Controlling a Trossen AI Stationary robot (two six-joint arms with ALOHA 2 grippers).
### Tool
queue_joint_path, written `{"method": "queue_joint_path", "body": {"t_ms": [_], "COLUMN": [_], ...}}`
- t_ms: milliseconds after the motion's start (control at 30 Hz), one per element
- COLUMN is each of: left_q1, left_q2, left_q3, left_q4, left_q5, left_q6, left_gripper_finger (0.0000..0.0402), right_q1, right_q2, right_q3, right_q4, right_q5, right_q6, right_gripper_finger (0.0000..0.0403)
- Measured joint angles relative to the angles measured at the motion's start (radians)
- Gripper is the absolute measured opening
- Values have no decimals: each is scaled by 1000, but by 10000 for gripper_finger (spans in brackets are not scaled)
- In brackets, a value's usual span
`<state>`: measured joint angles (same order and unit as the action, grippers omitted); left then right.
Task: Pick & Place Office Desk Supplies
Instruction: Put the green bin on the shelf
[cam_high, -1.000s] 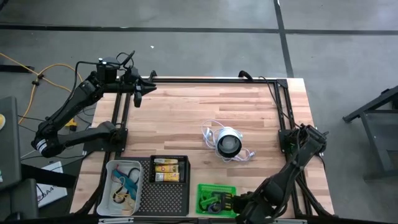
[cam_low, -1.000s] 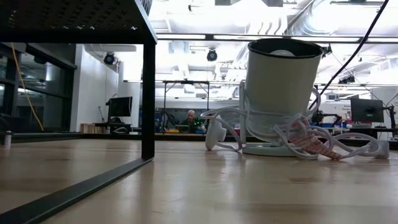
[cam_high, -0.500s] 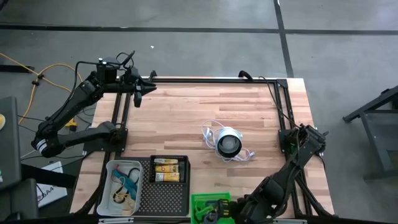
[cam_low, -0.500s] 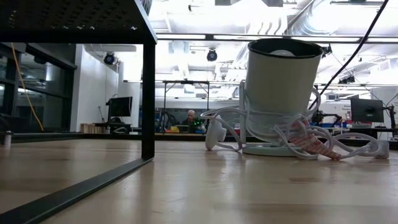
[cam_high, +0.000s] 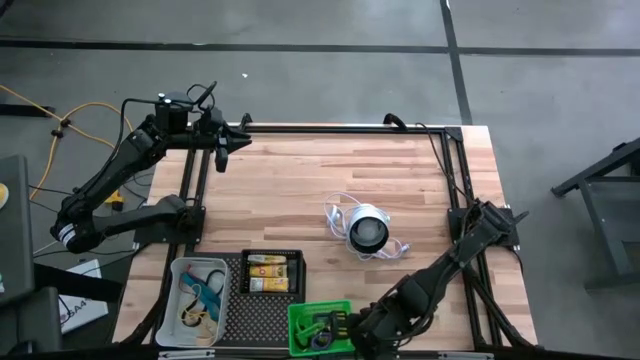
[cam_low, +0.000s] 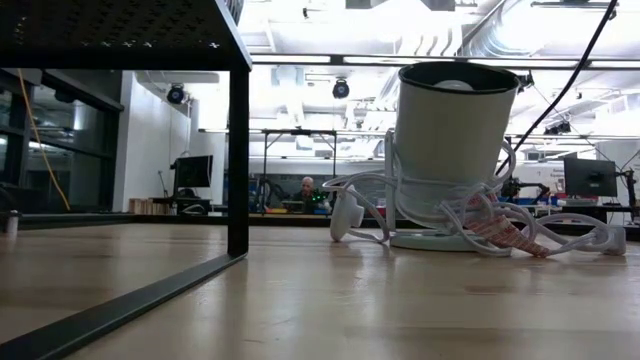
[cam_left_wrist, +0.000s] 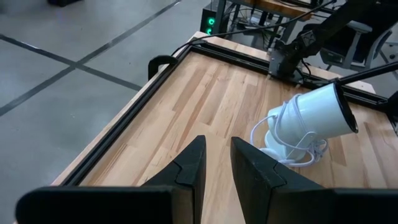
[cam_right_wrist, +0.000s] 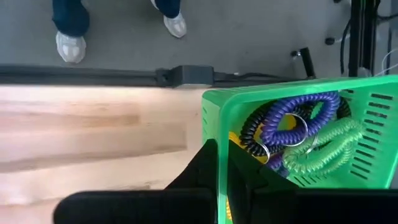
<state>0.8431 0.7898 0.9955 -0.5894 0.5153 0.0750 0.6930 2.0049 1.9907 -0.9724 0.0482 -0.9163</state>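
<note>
A green tray (cam_high: 318, 326) sits at the table's near edge, right beside the black tray (cam_high: 272, 310). It holds purple (cam_right_wrist: 292, 121), green (cam_right_wrist: 323, 148) and black (cam_right_wrist: 252, 134) coiled loops. My right gripper (cam_high: 350, 328) (cam_right_wrist: 221, 155) is shut on its wall. Yellow-and-white packs (cam_high: 272, 272) lie in the black tray. Teal cords (cam_high: 200, 292) lie in the clear tray (cam_high: 180, 270). My left gripper (cam_left_wrist: 217, 168) (cam_high: 222, 150) hangs over the far left corner, fingers slightly apart with nothing between them. My right gripper pinches the green tray's side wall (cam_right_wrist: 219, 134) at its rim, one finger (cam_right_wrist: 252, 177) inside the tray and one (cam_right_wrist: 198, 165) outside. The fingers slant down from the table's right. Whether the tray's bottom is clear of the table I cannot tell.
A round white-and-black object (cam_high: 367, 230) with a white cord stands mid-table. A black frame (cam_high: 455, 170) runs along the table's edges. A person's shoes (cam_right_wrist: 71, 43) show on the floor beyond the near edge. Bare wood (cam_high: 300, 190) lies between the left arm and the round object.
My right gripper has gone toward the table's left along the near edge and rolled a little, staying shut on the green tray. The tray has travelled with it and now stands next to the black tray.
</note>
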Motion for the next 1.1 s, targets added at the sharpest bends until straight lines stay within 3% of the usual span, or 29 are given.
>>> {"method": "queue_joint_path", "body": {"t_ms": [300,467,833,1100], "left_q1": [0,0,0,0], "left_q2": [0,0,0,0], "left_q3": [0,0,0,0], "left_q4": [0,0,0,0], "left_q5": [0,0,0,0], "left_q6": [0,0,0,0], "left_gripper_finger": [69,69,69,69], "right_q1": [-15,1,83,109], "right_q2": [15,15,15,9], "right_q3": [0,0,-2,-159], "right_q4": [47,9,-147,-85], "right_q5": [7,87,124,106], "right_q6": [-50,-5,341,458], "right_gripper_finger": [3,3,3,3]}}
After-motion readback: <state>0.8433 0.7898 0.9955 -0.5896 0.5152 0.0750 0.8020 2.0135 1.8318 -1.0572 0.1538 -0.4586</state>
